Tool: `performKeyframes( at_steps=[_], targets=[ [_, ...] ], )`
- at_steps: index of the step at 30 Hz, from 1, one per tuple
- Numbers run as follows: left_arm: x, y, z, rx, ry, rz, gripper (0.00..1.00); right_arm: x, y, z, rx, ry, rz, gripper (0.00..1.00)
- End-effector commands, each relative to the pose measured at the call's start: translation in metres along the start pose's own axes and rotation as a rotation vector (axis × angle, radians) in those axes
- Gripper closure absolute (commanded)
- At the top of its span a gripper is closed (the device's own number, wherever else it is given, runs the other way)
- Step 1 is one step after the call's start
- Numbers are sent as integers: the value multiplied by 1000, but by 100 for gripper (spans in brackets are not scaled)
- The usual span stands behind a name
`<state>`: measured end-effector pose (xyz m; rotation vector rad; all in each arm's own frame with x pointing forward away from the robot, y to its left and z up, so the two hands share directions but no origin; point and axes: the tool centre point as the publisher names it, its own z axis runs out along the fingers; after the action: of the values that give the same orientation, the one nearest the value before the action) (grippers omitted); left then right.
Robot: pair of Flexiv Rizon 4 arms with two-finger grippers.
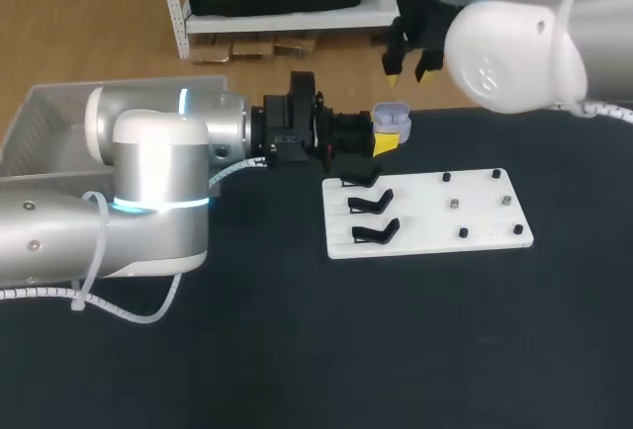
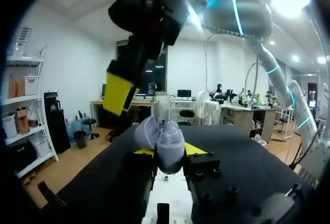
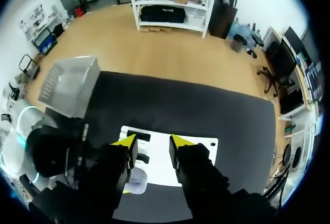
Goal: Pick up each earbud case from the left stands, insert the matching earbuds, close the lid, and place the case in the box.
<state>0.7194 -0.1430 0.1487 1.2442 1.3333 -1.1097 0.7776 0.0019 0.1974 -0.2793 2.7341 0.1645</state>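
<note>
The left arm [image 1: 148, 192] comes in from the left side of the table [image 1: 396, 350] and reaches across toward the white board [image 1: 465, 216]. Its left gripper [image 1: 386, 138] is clamped on the earbud case [image 1: 392, 115], with 1 yellow-tipped finger against each side, holding it over the board's far left corner. The case is small, rounded and pale lilac, and its lid [image 2: 146, 131] is swung open and tilted back. The right gripper [image 3: 152, 142] hangs just above the case, its 2 fingers moderately parted, holding and touching nothing. 3 black stands [image 1: 372, 201] sit on the board's left part. The clear box [image 1: 59, 123] is at the far left.
</note>
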Motion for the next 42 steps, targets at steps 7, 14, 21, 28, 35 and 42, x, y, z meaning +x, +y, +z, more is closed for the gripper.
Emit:
performKeyframes(
  at_steps=[7, 14, 21, 28, 35, 42],
  targets=[
    [1, 0, 0, -4, -4, 3, 100, 22, 4, 10, -6, 66, 3, 63],
    [1, 0, 0, -4, -4, 3, 100, 36, 6, 4, -14, 61, 16, 63],
    [1, 0, 0, -4, -4, 3, 100, 47, 10, 6, -28, 72, 24, 63],
    [1, 0, 0, -4, -4, 3, 100, 47, 10, 0, -35, 41, 45, 62],
    [1, 0, 0, -4, -4, 3, 100, 40, -8, -37, -69, -87, 145, 29],
    [-12, 20, -38, -37, -40, 45, 100, 47, -14, -46, -81, -143, 203, 0]
  ],
)
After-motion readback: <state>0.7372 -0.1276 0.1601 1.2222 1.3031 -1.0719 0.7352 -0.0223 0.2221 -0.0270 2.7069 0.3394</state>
